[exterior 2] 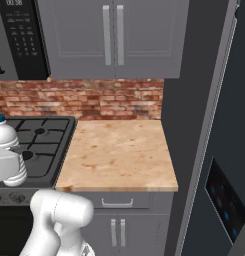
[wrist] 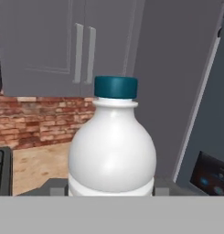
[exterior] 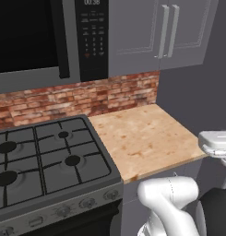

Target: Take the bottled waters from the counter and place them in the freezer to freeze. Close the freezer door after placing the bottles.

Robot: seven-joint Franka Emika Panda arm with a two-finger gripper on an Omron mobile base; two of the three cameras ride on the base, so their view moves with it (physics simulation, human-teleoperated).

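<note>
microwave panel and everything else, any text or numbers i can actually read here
"00:38" on the microwave display, cut by the frame's top edge, so a loose read.
Microwave keypad: labels too small and blurred to read.
Freezer door control panel: blue marks, unreadable.
Bottle: no label or text.

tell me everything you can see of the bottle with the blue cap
The blue-capped bottle is a whitish, opaque-looking plastic bottle with a rounded shoulder, a short neck with a collar and a dark teal-blue screw cap. It stands upright, lifted off the counter, held just below its shoulder in the gripper, whose fingers flank its sides. In the right base view it shows at the left edge, in front of the stove. Its base shows there below the gripper.
</note>
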